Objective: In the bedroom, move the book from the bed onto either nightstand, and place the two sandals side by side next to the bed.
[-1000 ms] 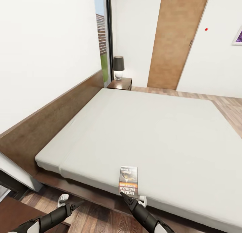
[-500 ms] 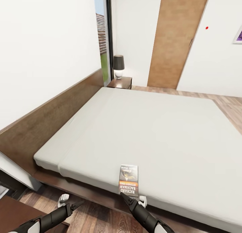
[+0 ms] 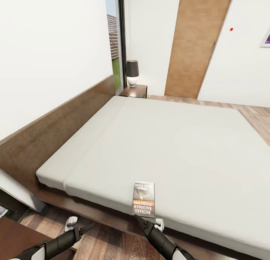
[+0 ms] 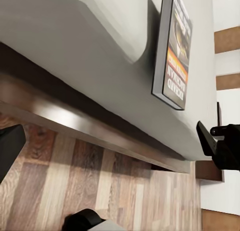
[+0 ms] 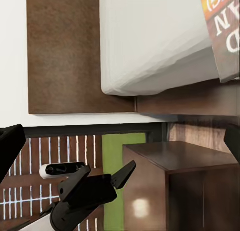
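The book point(image 3: 143, 199) lies flat at the near edge of the bed's off-white mattress point(image 3: 168, 140), orange band and white lettering toward me; it also shows in the left wrist view point(image 4: 175, 51) and the right wrist view point(image 5: 227, 36). My right gripper point(image 3: 140, 219) hovers just in front of the book's near edge, over the dark platform point(image 3: 93, 211), open with its fingers point(image 5: 10, 146) spread wide. My left gripper point(image 3: 84, 229) hangs open over the floor to the left, holding nothing. One nightstand point(image 3: 135, 92) stands at the bed's far side, another point(image 3: 15, 237) at my near left. The sandals are out of view.
A brown headboard point(image 3: 56, 128) runs along the left wall. A black-shaded lamp point(image 3: 132, 73) stands on the far nightstand, beside a tall window point(image 3: 114, 38) and a brown door point(image 3: 195, 46). Wood-plank floor point(image 3: 108, 245) lies between me and the bed.
The whole picture has shifted slightly, so the camera moved. The book stays where it was on the mattress, and both arms keep nearly the same pose.
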Tool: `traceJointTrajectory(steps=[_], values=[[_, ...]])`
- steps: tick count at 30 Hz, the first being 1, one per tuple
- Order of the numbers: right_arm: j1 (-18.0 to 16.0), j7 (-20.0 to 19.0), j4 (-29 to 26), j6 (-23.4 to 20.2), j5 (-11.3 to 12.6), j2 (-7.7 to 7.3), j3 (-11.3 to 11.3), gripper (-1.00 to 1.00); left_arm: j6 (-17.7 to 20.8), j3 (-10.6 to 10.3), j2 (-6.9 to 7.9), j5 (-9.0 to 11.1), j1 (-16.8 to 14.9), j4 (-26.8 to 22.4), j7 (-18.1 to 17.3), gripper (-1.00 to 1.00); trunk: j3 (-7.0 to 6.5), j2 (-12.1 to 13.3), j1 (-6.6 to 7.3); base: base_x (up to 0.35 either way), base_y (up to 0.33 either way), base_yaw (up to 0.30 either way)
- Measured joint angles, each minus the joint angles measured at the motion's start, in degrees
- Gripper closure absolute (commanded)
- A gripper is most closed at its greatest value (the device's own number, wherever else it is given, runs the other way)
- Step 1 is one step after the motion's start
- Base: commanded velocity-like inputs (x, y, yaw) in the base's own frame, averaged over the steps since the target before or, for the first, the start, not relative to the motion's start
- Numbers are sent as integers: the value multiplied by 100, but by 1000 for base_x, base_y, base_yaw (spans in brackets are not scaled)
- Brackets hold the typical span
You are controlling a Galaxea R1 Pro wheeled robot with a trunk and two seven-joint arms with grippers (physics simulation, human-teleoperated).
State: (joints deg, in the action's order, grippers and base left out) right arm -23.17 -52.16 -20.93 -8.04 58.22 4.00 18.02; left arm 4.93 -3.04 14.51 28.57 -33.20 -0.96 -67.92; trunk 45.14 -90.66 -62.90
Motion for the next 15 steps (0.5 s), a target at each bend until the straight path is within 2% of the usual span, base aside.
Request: traceJointTrajectory(steps=[7,11,15], values=[[0,0,0,0,-2,1,0,-100,10,0,0,-10,0,-8,-25,-100,126,-281,-154,0,0,0],[0,0,0,1,-3,5,0,-100,25,2,5,-9,-1,-23,-197,-100,198,-441,-242,0,0,0],[0,0,0,-2,-3,0,0,-100,108,9,12,-5,-17,-34,-892,-100,269,-602,-330,0,0,0]])
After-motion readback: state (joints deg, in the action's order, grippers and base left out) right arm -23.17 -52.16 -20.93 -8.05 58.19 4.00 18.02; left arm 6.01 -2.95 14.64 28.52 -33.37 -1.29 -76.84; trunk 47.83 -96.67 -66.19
